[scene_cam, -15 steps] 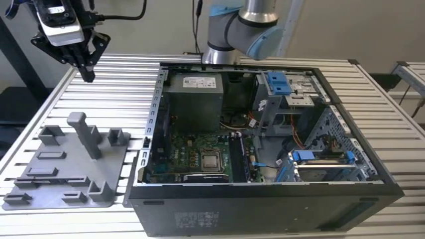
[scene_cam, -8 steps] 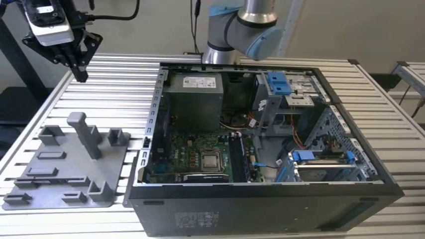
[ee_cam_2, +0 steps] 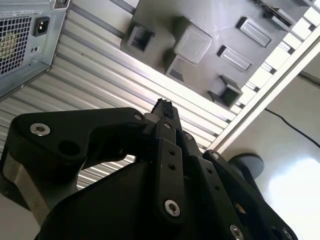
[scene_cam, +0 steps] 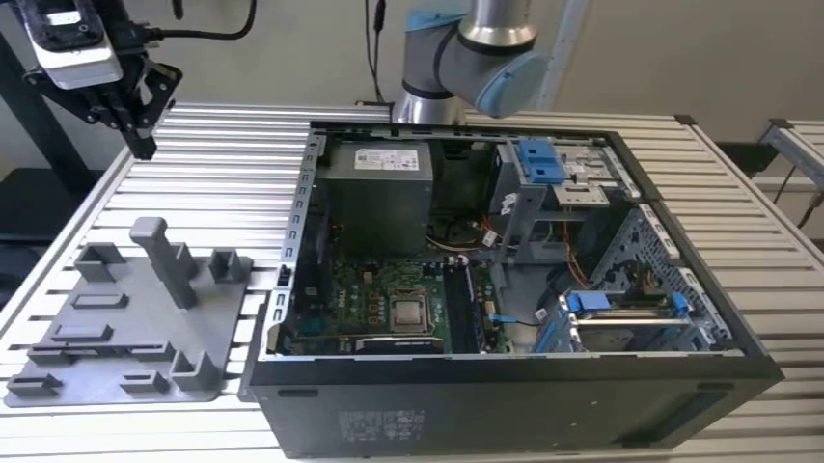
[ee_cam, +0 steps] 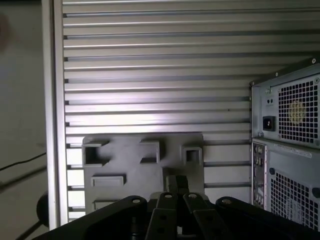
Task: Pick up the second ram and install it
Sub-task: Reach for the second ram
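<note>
One gripper [scene_cam: 139,147] is seen clenched: its fingers are drawn together to a point, and nothing is seen clamped between them. In the second wrist view the fingertips [ee_cam_2: 163,106] are pressed against each other, clear of the table. In the exterior view the gripper is held at 11 o'clock of the grey fixture [scene_cam: 123,362], apart from it, over the slatted table [scene_cam: 232,164]. An upright post [scene_cam: 164,260] is carried near the fixture's middle. The open computer case [scene_cam: 515,410] is laid at 3 o'clock of the fixture, just beside it. Inside, the processor [scene_cam: 409,311] is seated on the motherboard [scene_cam: 347,299], with the power supply [scene_cam: 373,188] at its 12 o'clock and the memory slots [scene_cam: 466,304] at its 3 o'clock. Narrow dark strips are seen in those slots; whether one is the second ram cannot be told. Blue clips [scene_cam: 541,159] are mounted at 1 o'clock of the processor. The case's vented rear [ee_cam: 295,115] is caught in the first wrist view.
</note>
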Controlling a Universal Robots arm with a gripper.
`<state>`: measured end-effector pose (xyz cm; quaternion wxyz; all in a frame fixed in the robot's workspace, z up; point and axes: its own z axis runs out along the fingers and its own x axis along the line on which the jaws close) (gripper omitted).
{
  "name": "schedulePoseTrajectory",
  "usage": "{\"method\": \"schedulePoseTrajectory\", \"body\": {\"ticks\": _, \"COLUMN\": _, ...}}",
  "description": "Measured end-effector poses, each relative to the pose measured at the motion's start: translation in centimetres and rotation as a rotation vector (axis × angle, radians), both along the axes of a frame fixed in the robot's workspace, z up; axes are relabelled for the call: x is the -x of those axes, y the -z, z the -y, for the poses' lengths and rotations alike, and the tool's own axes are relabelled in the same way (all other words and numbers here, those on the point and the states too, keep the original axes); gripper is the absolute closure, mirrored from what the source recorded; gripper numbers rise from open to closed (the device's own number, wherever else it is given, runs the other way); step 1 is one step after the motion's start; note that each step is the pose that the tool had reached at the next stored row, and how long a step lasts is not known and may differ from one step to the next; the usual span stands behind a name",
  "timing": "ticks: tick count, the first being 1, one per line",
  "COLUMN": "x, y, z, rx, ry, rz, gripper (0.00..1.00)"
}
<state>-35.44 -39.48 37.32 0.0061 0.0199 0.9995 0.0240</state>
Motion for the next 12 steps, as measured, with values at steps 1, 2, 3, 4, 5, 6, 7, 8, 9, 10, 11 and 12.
{"method": "schedulePoseTrajectory", "body": {"ticks": 1, "x": 0.20, "y": 0.00, "z": 0.00, "rx": 0.0000, "ry": 0.000, "rz": 0.0000, "gripper": 0.89}}
{"method": "schedulePoseTrajectory", "body": {"ticks": 2, "x": 0.41, "y": 0.01, "z": 0.00, "rx": 0.0000, "ry": 0.000, "rz": 0.0000, "gripper": 0.89}}
{"method": "schedulePoseTrajectory", "body": {"ticks": 3, "x": 0.61, "y": 0.01, "z": 0.00, "rx": 0.0000, "ry": 0.000, "rz": 0.0000, "gripper": 0.89}}
{"method": "schedulePoseTrajectory", "body": {"ticks": 4, "x": 0.82, "y": 0.02, "z": 0.00, "rx": 0.0000, "ry": 0.000, "rz": 0.0000, "gripper": 0.89}}
{"method": "schedulePoseTrajectory", "body": {"ticks": 5, "x": 1.03, "y": 0.02, "z": 0.00, "rx": 0.0000, "ry": 0.000, "rz": 0.0000, "gripper": 0.89}}
{"method": "schedulePoseTrajectory", "body": {"ticks": 6, "x": 1.24, "y": 0.03, "z": 0.00, "rx": 0.0000, "ry": 0.000, "rz": 0.0000, "gripper": 0.89}}
{"method": "schedulePoseTrajectory", "body": {"ticks": 7, "x": 1.46, "y": 0.03, "z": 0.00, "rx": 0.0000, "ry": 0.000, "rz": 0.0000, "gripper": 0.89}}
{"method": "schedulePoseTrajectory", "body": {"ticks": 8, "x": 1.69, "y": 0.03, "z": 0.00, "rx": 0.0000, "ry": 0.000, "rz": -0.0001, "gripper": 0.89}}
{"method": "schedulePoseTrajectory", "body": {"ticks": 9, "x": 1.93, "y": 0.04, "z": 0.00, "rx": 0.0000, "ry": 0.000, "rz": 0.0000, "gripper": 0.89}}
{"method": "schedulePoseTrajectory", "body": {"ticks": 10, "x": 2.15, "y": 0.05, "z": 0.00, "rx": 0.0000, "ry": 0.000, "rz": 0.0000, "gripper": 0.89}}
{"method": "schedulePoseTrajectory", "body": {"ticks": 11, "x": 2.38, "y": 0.06, "z": 0.00, "rx": 0.0000, "ry": 0.000, "rz": 0.0000, "gripper": 0.89}}
{"method": "schedulePoseTrajectory", "body": {"ticks": 12, "x": 2.62, "y": 0.06, "z": 0.00, "rx": 0.0000, "ry": 0.000, "rz": 0.0000, "gripper": 0.89}}
